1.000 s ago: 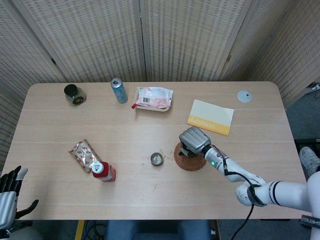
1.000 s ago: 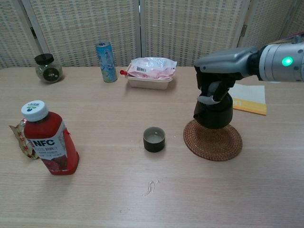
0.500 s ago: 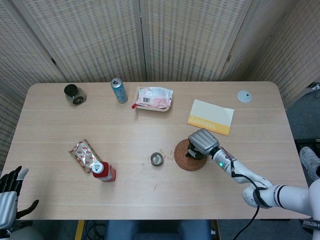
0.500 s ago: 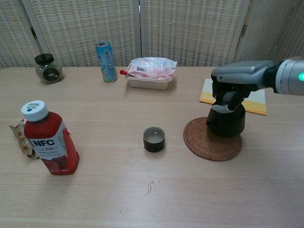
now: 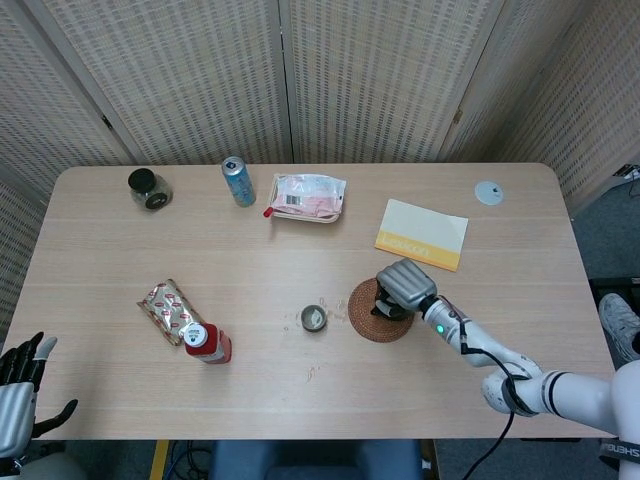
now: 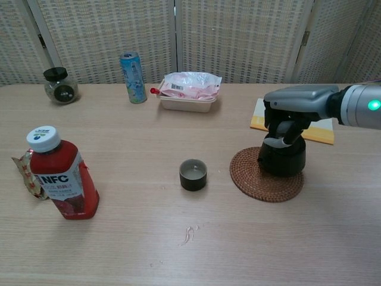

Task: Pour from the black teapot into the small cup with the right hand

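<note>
One teapot stands upright on the mat, the right hand wrapped round it, hiding spout and handle; cup beside.

Screened-off lab table, woven partitions

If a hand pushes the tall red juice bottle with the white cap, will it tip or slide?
The red juice bottle looks tall for its base, so a push near the white cap would probably tip it. It appears full, hence likely heavy; a low push may slide it.
</note>
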`<state>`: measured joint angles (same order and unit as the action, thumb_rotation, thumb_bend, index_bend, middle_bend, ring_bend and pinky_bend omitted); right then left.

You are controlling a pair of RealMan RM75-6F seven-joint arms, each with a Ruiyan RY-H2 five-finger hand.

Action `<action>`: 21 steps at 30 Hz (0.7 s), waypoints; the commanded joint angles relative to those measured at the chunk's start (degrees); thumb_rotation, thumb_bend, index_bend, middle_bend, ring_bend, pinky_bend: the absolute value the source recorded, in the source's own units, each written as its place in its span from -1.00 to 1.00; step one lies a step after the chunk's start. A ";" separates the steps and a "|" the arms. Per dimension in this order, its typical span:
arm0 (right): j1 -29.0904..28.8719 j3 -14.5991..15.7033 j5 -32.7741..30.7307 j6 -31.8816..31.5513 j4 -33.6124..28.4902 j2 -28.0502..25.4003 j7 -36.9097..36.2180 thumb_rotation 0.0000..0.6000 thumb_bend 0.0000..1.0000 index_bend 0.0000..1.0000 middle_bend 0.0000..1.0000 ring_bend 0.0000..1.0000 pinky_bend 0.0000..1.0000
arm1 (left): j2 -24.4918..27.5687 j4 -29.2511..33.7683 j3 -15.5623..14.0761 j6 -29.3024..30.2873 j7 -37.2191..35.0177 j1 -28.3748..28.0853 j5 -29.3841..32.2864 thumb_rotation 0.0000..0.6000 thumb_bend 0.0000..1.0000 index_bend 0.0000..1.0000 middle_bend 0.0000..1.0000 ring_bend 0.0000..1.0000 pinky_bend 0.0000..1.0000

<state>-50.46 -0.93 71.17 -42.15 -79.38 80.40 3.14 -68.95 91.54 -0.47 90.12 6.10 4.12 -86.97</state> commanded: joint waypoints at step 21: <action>2.10 -1.56 3.29 0.23 1.40 0.17 -3.02 0.64 -1.00 1.00 1.00 0.82 0.12 | 0.11 0.56 -0.10 -0.31 0.94 -0.46 -0.16 1.00 -0.58 -0.89 -1.00 -1.00 -1.00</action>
<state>-48.39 -2.48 74.42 -41.93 -78.01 80.56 0.09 -68.84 92.10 -0.57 89.81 7.04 3.67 -87.13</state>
